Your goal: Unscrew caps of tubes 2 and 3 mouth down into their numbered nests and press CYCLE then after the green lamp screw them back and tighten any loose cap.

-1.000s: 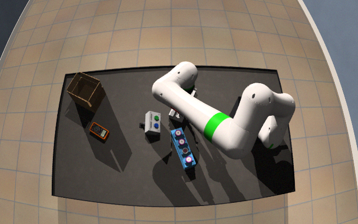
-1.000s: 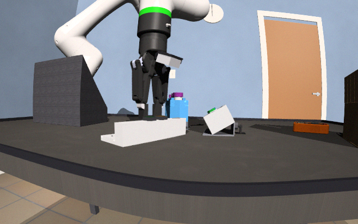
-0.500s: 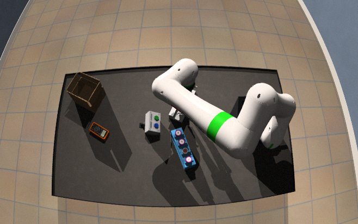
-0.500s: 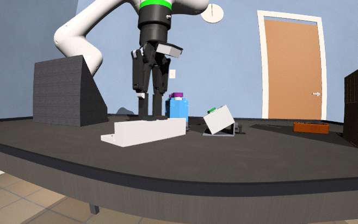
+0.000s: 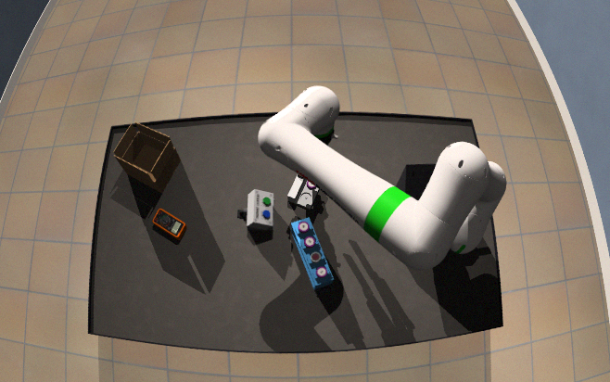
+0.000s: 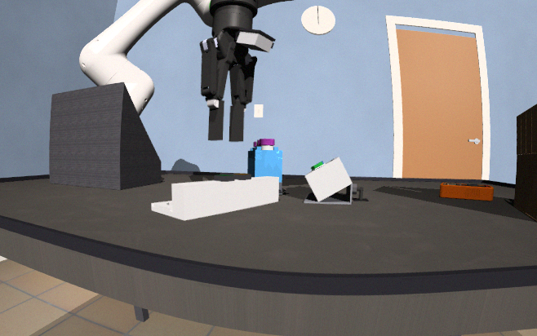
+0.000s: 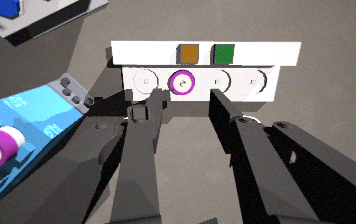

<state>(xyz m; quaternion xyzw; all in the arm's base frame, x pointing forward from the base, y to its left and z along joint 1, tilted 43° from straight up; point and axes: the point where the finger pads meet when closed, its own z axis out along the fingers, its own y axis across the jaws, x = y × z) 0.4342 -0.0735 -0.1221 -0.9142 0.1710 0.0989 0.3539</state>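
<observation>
My gripper (image 6: 225, 136) (image 7: 185, 102) is partly open and empty. It hangs well above the white cap tray (image 5: 298, 197) (image 6: 220, 196) (image 7: 150, 51). One purple-rimmed cap (image 7: 182, 83) (image 5: 311, 184) lies in the second nest from the left in the wrist view, straight below the gap between my fingers. The other three nests show empty. The tray's amber lamp (image 7: 189, 52) and green lamp (image 7: 224, 53) sit behind the nests. The blue decapping station (image 5: 324, 283) (image 6: 265, 163) (image 7: 35, 125) holds three capped tubes and one open tube (image 5: 315, 256). The key housing (image 5: 256, 218) (image 6: 328, 179) carries the green key (image 5: 266, 200) and the blue key (image 5: 266, 214).
A cardboard box (image 5: 146, 155) stands at the table's far left, with an orange multimeter (image 5: 169, 222) (image 6: 466, 191) near it. A dark wedge block (image 6: 98, 139) stands beside the arm's base.
</observation>
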